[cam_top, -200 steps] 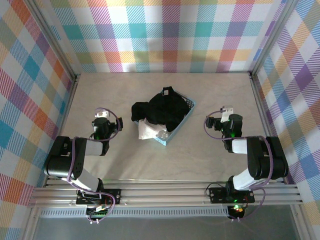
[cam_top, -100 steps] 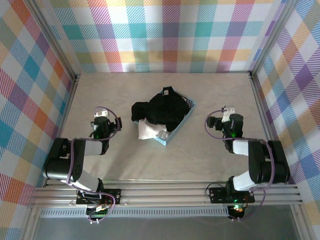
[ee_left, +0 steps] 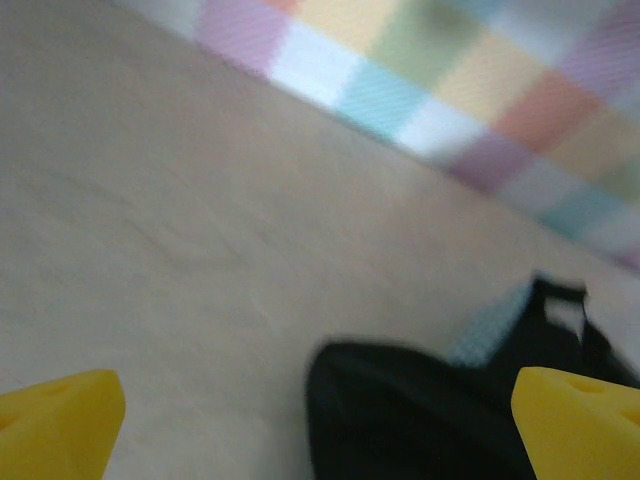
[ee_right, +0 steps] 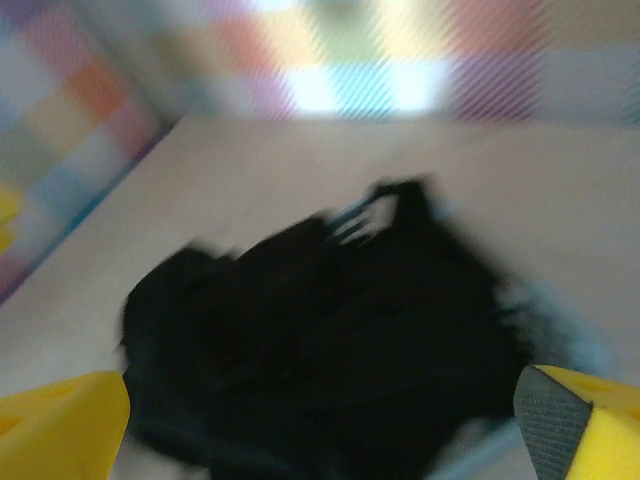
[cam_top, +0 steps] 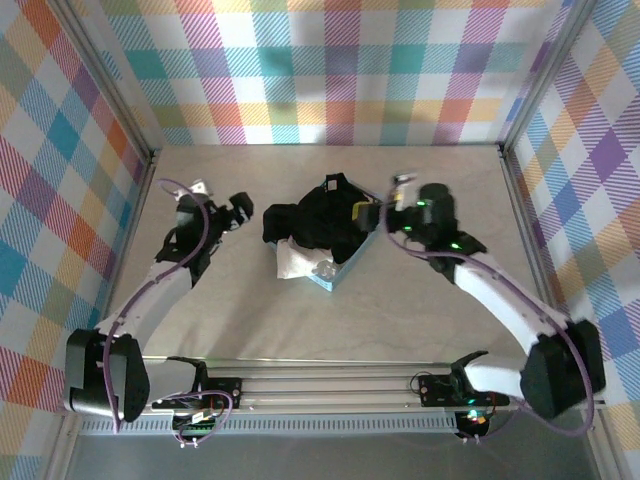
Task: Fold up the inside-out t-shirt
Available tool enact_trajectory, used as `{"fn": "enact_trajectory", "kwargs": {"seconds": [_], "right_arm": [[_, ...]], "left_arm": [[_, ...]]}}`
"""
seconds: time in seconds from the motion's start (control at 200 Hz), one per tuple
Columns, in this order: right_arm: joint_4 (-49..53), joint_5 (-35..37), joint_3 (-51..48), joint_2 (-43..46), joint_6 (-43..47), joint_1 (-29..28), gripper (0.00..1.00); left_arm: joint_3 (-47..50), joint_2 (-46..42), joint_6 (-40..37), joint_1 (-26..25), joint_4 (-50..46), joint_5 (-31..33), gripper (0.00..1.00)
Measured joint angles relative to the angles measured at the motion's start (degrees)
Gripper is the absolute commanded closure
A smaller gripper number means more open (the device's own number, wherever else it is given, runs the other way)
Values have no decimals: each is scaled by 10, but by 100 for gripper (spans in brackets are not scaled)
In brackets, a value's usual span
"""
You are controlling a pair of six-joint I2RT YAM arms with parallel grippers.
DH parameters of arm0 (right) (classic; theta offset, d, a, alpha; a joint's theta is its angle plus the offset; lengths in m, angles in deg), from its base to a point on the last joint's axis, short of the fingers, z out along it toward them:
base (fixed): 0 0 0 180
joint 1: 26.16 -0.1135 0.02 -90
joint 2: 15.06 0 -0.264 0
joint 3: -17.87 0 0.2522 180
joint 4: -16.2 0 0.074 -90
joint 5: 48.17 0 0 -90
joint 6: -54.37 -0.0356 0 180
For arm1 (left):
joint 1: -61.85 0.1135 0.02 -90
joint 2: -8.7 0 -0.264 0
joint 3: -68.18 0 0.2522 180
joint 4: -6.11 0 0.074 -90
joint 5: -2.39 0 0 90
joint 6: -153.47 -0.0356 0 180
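— Where's your t-shirt (cam_top: 325,222)?
— It's a crumpled black heap in the light-blue basket (cam_top: 332,281) at the middle of the counter (cam_top: 250,320). One lump spills toward nine o'clock, and a white cloth (cam_top: 298,260) lies at seven.
— And your jaws?
— Left jaws at the heap's nine o'clock, right jaws at three. Both are spread wide and grip nothing.

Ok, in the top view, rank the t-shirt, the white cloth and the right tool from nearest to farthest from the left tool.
1. The t-shirt, just right of the left tool.
2. The white cloth, at the shirt's near edge.
3. The right tool, on the shirt's far side.
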Motion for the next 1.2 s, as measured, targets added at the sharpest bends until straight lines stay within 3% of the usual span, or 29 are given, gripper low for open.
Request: {"fn": "enact_trajectory", "kwargs": {"seconds": [0.19, 0.26, 0.355, 0.585, 0.725, 1.02, 1.2], "right_arm": [[88, -30, 79, -135, 6, -59, 0], [107, -40, 111, -184, 4, -67, 5], [124, -50, 155, -246, -5, -70, 27], [177, -34, 252, -313, 2, -67, 100], [199, -19, 270, -271, 16, -54, 100], [191, -54, 336, -51, 29, -55, 100], [178, -70, 407, 4, 41, -81, 100]], "left_arm": [[-29, 25, 3, -33, -73, -33, 0], [-29, 25, 4, -33, -90, -33, 0], [-29, 25, 5, -33, -102, -32, 0], [-29, 25, 5, -33, -129, -26, 0], [-29, 19, 5, -33, -146, -8, 0], [-30, -36, 8, -33, -162, 37, 0], [-43, -46, 9, -34, -162, 11, 0]]}}
